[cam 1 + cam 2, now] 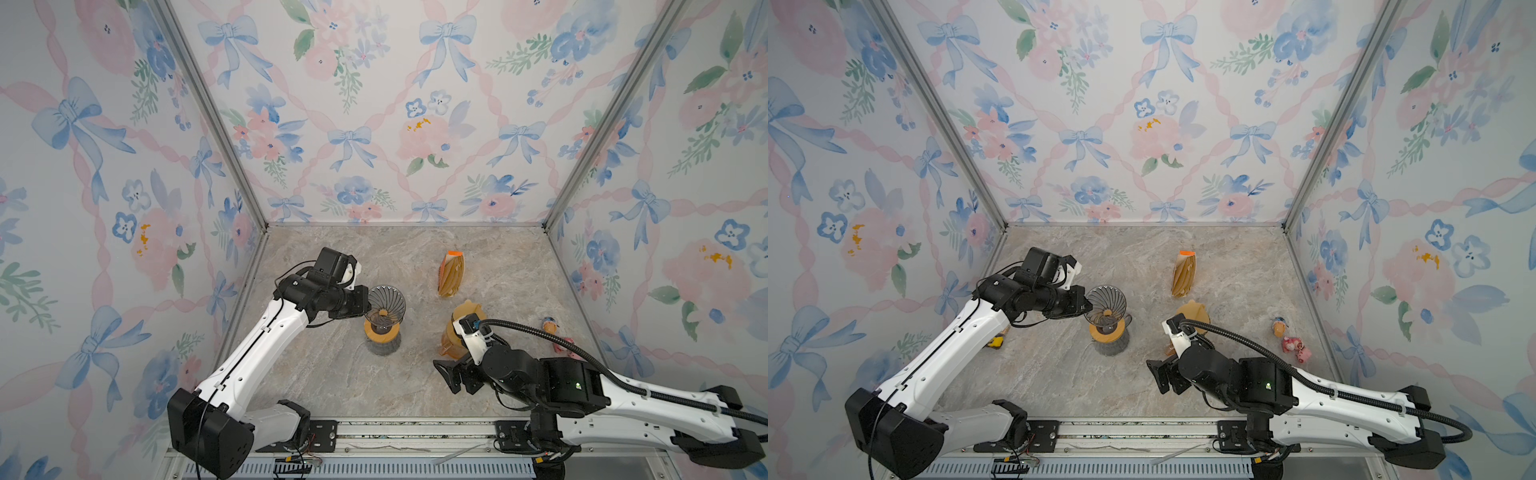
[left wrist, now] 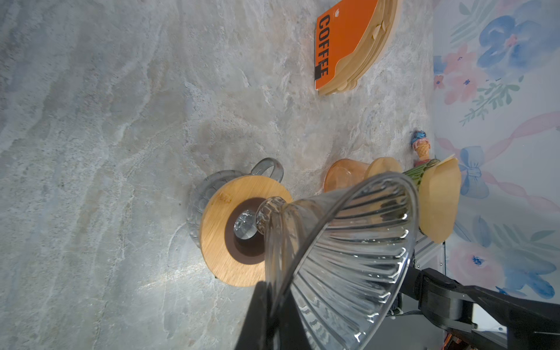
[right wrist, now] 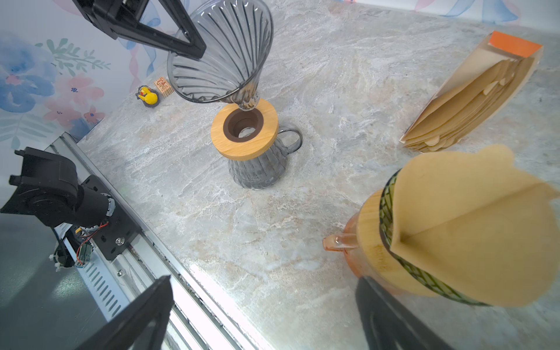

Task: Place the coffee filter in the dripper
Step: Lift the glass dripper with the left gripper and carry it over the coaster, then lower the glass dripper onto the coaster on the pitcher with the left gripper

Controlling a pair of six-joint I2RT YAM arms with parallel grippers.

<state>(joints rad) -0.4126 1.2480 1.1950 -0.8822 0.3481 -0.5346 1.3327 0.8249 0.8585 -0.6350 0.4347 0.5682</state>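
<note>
Smoky glass dripper (image 1: 386,301), filterless, is clamped at its rim by the left gripper (image 1: 368,306); the right gripper (image 1: 455,376) is held wide open, empty; placement is undone.

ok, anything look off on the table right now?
Yes: the glass dripper hangs tilted, tip near the hole in the wooden collar but not seated, held by the left gripper, jaws shut on its rim.
</note>
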